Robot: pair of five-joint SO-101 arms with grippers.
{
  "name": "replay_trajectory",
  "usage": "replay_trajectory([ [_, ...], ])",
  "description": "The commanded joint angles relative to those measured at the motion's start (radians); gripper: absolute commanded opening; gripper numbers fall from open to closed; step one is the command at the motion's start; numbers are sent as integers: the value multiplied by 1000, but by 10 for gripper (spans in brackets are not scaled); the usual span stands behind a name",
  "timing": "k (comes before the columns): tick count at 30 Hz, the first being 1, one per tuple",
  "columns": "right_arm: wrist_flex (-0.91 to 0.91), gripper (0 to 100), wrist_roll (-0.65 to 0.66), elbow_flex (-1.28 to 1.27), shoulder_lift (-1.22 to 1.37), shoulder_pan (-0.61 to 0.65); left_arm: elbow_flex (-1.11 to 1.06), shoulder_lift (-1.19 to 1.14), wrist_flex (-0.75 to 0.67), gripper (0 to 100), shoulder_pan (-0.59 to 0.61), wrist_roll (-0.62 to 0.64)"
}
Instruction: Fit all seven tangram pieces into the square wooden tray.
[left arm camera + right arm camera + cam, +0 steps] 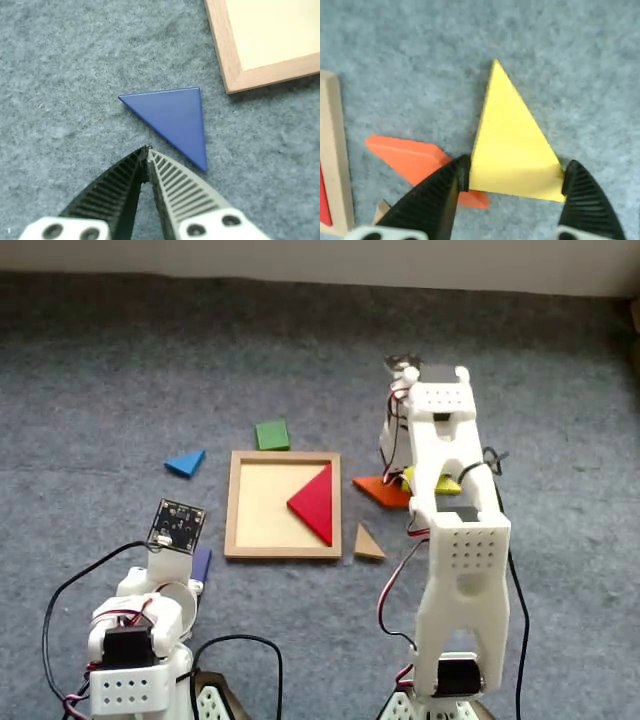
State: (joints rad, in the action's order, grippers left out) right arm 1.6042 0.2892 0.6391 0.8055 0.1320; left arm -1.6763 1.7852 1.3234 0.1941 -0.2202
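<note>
claw at right (pixel 516 174) closing around yellow triangle (pixel 507 132), claw at left (pixel 147 150) pressed together beside blue triangle (pixel 172 117)

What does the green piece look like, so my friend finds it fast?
Find the square wooden tray in the middle of the grey carpet. The green piece lies just past its far edge. It is four-sided, unlike the light blue triangle beside it.

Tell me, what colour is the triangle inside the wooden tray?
The triangle is red; the high view shows it best.
</note>
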Motion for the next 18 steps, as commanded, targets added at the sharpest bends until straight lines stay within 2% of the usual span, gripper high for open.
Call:
replay_trajectory([
  [1,70,151,78,45,-21,-16,-19,25,5,6,4,3],
  [5,153,128,91,45,-28,-38,-19,25,5,6,4,3],
  [12,159,128,92,44,-30,-117,-19,25,5,6,4,3],
  [18,160,128,92,44,-36,-127,-19,25,5,6,4,3],
])
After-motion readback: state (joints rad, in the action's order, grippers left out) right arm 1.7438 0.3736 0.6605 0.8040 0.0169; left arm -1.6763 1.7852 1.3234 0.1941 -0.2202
